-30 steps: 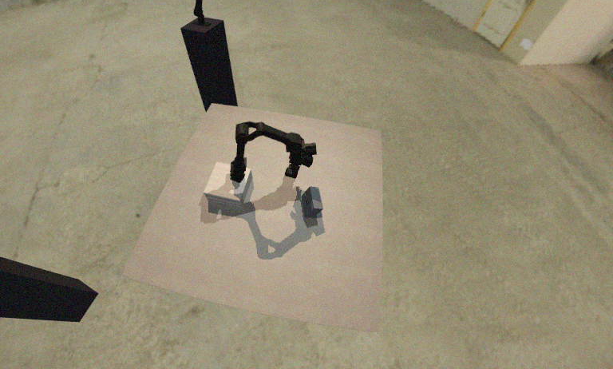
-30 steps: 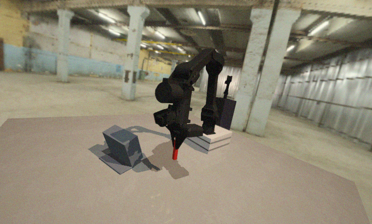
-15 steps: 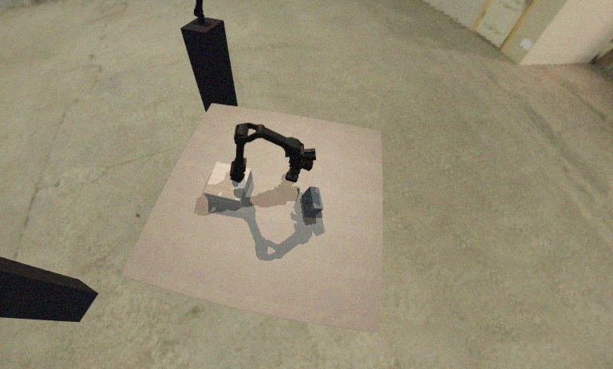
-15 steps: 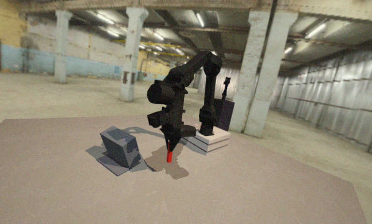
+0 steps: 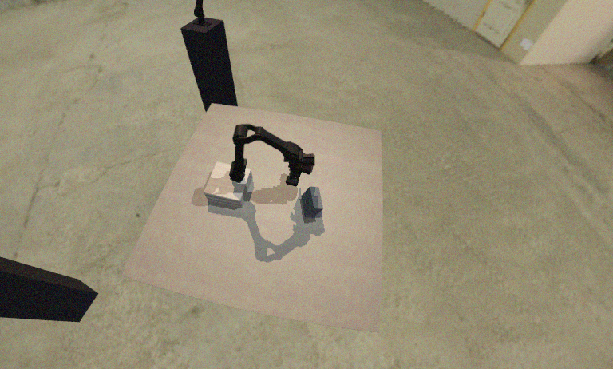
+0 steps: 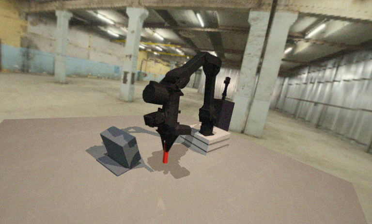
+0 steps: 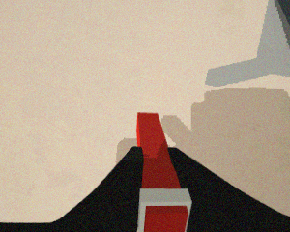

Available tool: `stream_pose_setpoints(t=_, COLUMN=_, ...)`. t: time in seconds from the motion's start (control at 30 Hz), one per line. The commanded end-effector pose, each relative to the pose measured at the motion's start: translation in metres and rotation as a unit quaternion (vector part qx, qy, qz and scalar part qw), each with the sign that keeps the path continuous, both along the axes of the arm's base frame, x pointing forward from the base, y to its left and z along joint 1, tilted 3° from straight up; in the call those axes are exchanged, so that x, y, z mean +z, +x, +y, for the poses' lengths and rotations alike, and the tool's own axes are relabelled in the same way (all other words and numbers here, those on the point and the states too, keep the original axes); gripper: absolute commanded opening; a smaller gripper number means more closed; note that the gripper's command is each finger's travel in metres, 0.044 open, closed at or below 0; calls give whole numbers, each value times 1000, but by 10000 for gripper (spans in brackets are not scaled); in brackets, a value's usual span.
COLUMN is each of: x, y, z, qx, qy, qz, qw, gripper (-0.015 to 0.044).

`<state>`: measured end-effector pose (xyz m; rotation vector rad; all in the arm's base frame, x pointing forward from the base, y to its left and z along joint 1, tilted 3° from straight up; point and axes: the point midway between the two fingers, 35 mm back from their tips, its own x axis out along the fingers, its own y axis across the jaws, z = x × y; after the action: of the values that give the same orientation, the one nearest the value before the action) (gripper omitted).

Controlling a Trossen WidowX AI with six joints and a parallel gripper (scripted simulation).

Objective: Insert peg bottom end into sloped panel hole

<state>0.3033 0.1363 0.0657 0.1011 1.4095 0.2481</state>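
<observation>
My gripper (image 5: 292, 180) (image 6: 167, 147) (image 7: 153, 157) points down and is shut on a red square-sided peg (image 6: 165, 156) (image 7: 159, 169). The peg hangs upright from the fingertips, with its bottom end at or just above the table; I cannot tell whether it touches. In the top view the gripper hides the peg. The grey sloped panel (image 5: 311, 202) (image 6: 120, 147) (image 7: 282, 19) stands on a thin base plate, a short way off to the side of the gripper. Its hole does not show clearly in any view.
The arm's white stepped base block (image 5: 221, 191) (image 6: 216, 140) stands behind the gripper. The pinkish table (image 5: 316, 279) (image 6: 246, 183) lies on a concrete floor. A tall dark pillar (image 5: 210, 62) (image 6: 224, 113) stands beyond the table's far edge, and another dark block (image 5: 40, 295) lies off its corner.
</observation>
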Motion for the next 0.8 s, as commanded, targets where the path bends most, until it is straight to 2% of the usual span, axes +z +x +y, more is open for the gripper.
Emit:
stream_pose_setpoints(t=0.0, x=-3, y=1, z=-3, qx=3, qy=9, qz=-3, qw=1000, gripper=0)
stream_pose_setpoints(t=0.77, x=-10, y=13, z=-24, qx=11, qy=55, qz=-39, qw=998, gripper=0)
